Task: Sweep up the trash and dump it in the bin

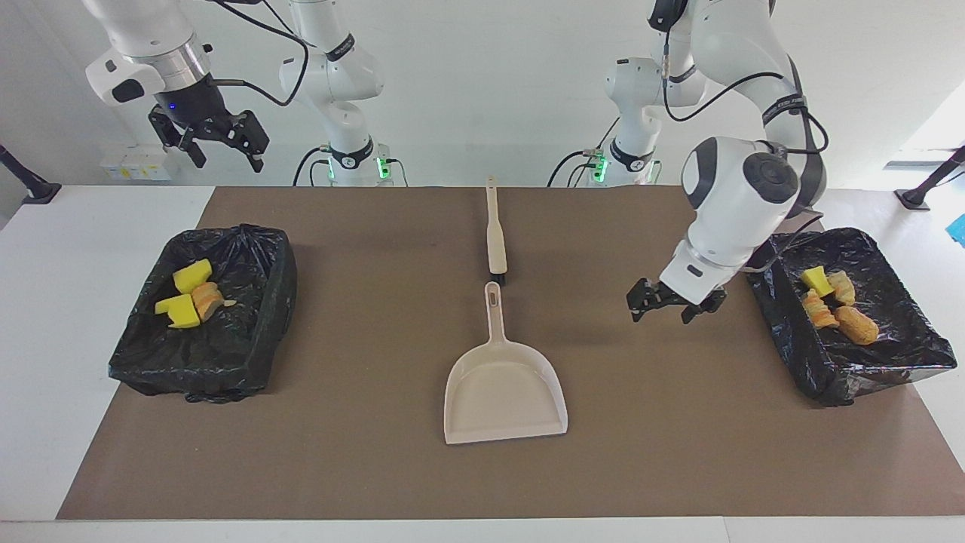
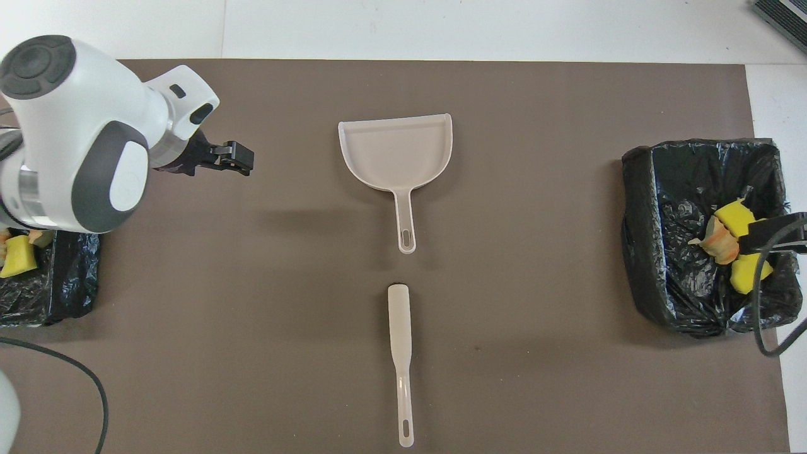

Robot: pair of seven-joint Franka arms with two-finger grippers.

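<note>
- A beige dustpan [image 1: 503, 392] is seen lying flat at the middle of the brown mat [image 1: 362, 452] that covers the worktop [image 1: 45, 317], its handle pointed toward the robots and its pan left bare.
- A beige brush [image 1: 495, 234] is laid in line with the dustpan's handle, nearer to the robots than the dustpan, with a small gap kept between the two.
- The trash is found in two bins lined with black bags, one on each side of the dustpan.
- In the bin [image 1: 207, 317] toward the right arm's end of the worktop, yellow sponge chunks [image 1: 185, 294] are shown beside a tan bread-like piece [image 1: 207, 299].
- In the bin [image 1: 852, 317] toward the left arm's end, a yellow chunk [image 1: 814, 280] is seen among tan-orange pieces [image 1: 844, 317].
- The left pincer [image 1: 676, 302] is held well above the mat, between the dustpan and the bin at the left arm's end, well clear of that bin's rim; its fingers are spread and nothing is gripped between them.
- The right pincer [image 1: 219, 139] is held high, over the bin at the right arm's end as seen from overhead; its fingers are spread apart, with nothing in them.
- Neither the dustpan nor the brush is touched by either pincer.
- No loose lump is to be made out on the mat around the dustpan.
</note>
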